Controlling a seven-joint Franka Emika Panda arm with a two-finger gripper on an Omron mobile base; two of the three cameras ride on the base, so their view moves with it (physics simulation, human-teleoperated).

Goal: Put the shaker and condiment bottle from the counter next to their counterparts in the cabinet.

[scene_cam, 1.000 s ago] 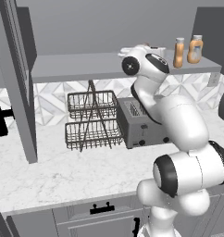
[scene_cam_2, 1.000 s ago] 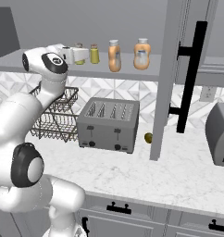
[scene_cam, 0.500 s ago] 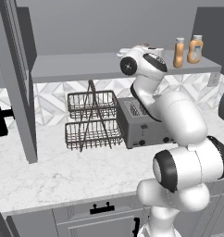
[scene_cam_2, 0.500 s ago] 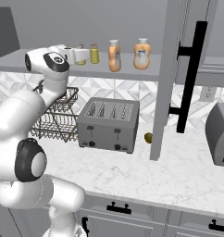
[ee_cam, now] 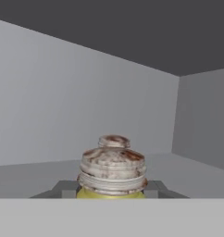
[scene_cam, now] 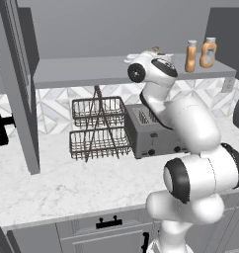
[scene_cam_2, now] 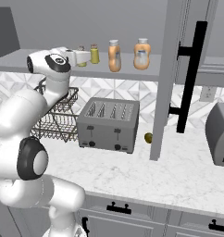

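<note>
- Shaker [ee_cam: 112,172], between the jaws: yellow body, cap of worn, mottled grey metal with rusty patches.
- Cabinet [ee_cam: 49,106], beyond the jaws: matt, smooth grey panels.
- Counter [scene_cam_2: 188,171]: polished white marble, grey-veined.
- Toaster [scene_cam_2: 108,124]: brushed grey metal.
- Wire rack [scene_cam: 98,127]: thin dark metal.
- Condiment bottle [scene_cam_2: 114,56]: smooth orange plastic, pale label band.

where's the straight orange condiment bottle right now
The condiment bottle stands on the cabinet shelf, just left of the pear-shaped orange bottle and right of a small yellow shaker, above the toaster in the right base view.
</note>
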